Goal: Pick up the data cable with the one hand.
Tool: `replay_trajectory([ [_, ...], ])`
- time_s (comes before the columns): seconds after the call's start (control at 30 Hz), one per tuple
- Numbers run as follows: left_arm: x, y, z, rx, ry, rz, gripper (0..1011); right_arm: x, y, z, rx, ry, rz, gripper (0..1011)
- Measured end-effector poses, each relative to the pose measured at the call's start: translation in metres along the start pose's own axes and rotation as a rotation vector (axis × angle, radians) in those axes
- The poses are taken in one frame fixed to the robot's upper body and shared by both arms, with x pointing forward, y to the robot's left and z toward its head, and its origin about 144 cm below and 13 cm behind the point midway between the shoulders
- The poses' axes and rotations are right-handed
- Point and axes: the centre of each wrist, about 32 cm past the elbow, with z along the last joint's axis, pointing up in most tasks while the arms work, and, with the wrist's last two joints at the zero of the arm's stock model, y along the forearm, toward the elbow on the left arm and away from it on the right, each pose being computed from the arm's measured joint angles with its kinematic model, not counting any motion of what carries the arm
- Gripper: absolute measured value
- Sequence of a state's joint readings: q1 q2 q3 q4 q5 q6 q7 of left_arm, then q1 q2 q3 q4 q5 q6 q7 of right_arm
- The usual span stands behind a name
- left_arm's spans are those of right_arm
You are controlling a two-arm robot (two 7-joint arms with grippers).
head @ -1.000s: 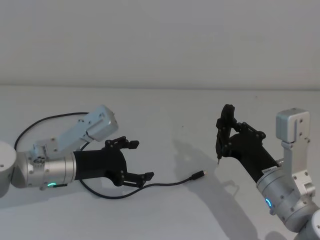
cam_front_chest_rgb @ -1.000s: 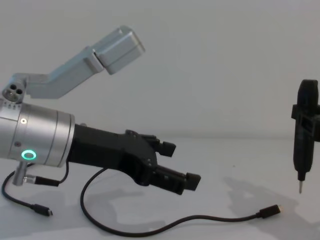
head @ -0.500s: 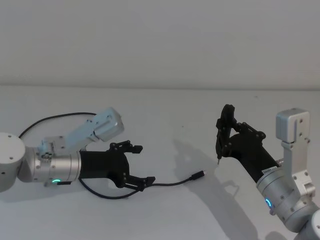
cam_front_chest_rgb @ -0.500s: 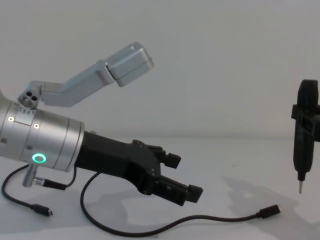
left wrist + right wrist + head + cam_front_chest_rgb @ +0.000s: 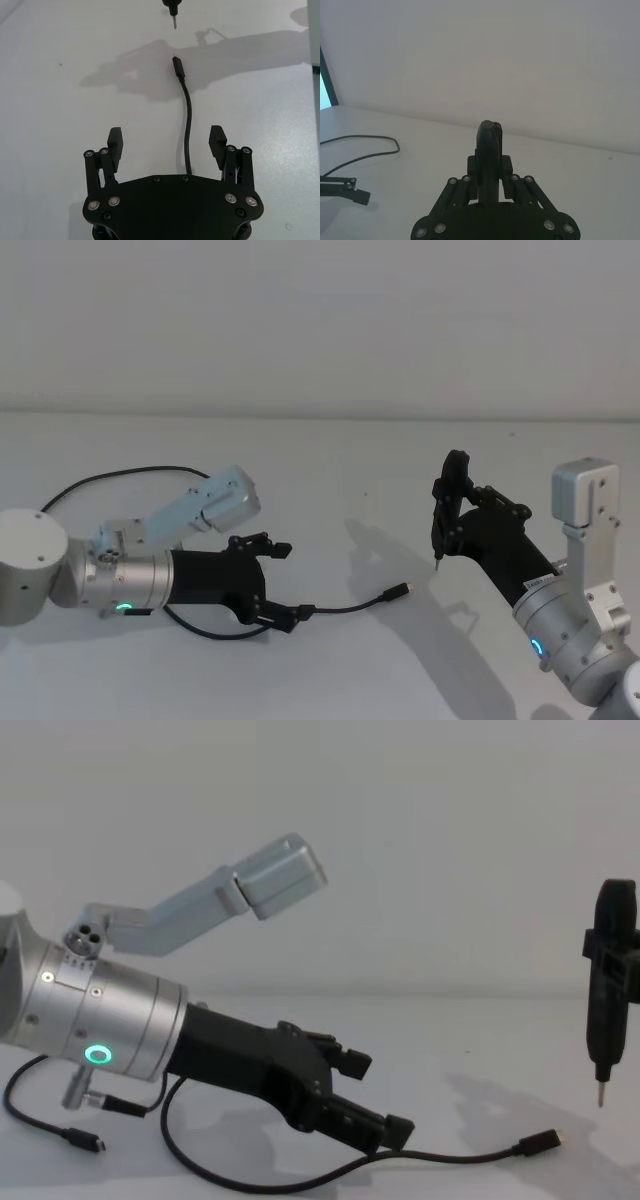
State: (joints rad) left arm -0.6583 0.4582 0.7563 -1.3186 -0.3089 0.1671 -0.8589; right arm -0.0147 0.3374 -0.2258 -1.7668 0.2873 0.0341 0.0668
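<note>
Our left gripper (image 5: 288, 582) has dropped closer to the surface (image 5: 330, 470), jaws open astride the data cable (image 5: 345, 607), its plug toward three o'clock; closing looks next. The right gripper (image 5: 452, 530), parked, clamps a tool (image 5: 455, 475).

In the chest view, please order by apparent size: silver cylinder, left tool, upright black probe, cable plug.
Largest first: silver cylinder, left tool, upright black probe, cable plug. The first two are nearest the camera, which inflates them.
</note>
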Motion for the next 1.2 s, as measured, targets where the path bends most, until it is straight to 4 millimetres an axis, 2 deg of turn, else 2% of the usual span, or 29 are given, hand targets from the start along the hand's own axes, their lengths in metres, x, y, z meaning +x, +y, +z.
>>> replay_trajectory([
  [0.57,0.001,-0.015,-0.007,0.024,0.022,-0.002,1004,0.000,0.000,0.000,0.000,0.000,0.000,275],
  [1.2,0.002,-0.021,-0.010,0.052,0.042,-0.013,1004,0.000,0.000,0.000,0.000,0.000,0.000,275],
])
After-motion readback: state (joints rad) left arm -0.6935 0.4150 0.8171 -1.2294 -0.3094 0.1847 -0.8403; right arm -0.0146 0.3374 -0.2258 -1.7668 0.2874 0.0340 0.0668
